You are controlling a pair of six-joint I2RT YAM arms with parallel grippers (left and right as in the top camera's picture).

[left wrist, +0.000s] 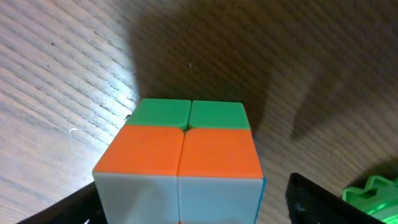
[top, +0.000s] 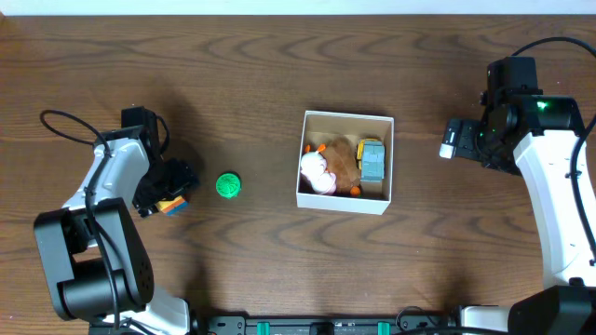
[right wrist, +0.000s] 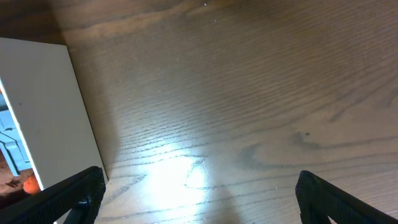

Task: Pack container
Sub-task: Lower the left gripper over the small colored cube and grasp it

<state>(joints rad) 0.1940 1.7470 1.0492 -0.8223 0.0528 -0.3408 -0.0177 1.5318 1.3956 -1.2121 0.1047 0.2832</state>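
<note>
Sitting mid-table in the overhead view, the small square white-walled cardboard container [top: 343, 201] holds a brown-and-white plush toy [top: 328, 167] and a yellow-and-blue toy vehicle [top: 372, 160]. Bare dark wooden table [top: 279, 74] lies open on all four sides of it. A green toothed plastic disc [top: 228, 185] lies well to its left, and farther left the left gripper [top: 170, 198] straddles a multicoloured plastic puzzle cube [top: 173, 205]. The right gripper [top: 454, 140] hangs right of the container, apart from it.

From the left wrist, the puzzle cube [left wrist: 180, 162] stands between the fingers [left wrist: 311, 202]. A strip of table shows beside one finger, so the jaws are unclamped.

From the right wrist, the fingers [right wrist: 68, 199] spread wide over bare wood, with the container wall [right wrist: 50, 106] at the left edge.
</note>
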